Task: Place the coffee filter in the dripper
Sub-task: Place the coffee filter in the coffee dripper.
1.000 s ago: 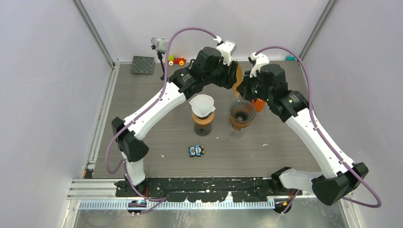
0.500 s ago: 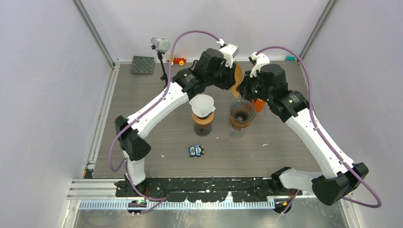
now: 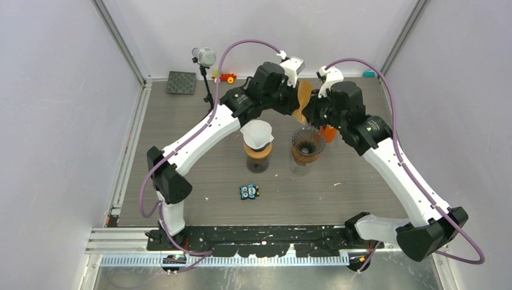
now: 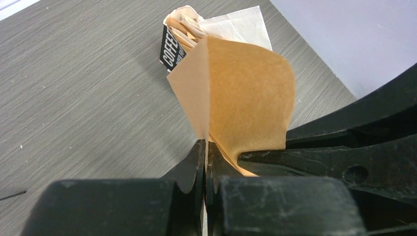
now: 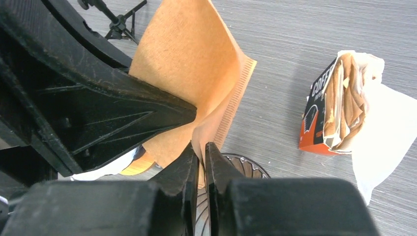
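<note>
From above, the filter (image 3: 302, 96) hung in the air between the two wrists, above and just behind the dripper (image 3: 308, 144) on the tabletop (image 3: 181, 133). That view hid both grips.

The left wrist view showed the left end effector (image 4: 205, 147) pressed together on the filter's folded edge, with the paper standing up from the fingertips. The other arm's black fingers reached in from the right to the lower corner.

The right wrist view showed the right end effector (image 5: 200, 147) with only a thin slit between its fingers and a flap of the filter pinched in that slit. Only this view showed the filter's crimped seam; it also showed the dripper's ribbed rim just below the fingertips.

Both wrist views showed the pack (image 5: 324, 113) standing on the tabletop, brown filters and white paper spilling from its torn top. From above it was only an orange sliver beside the right arm.
</note>
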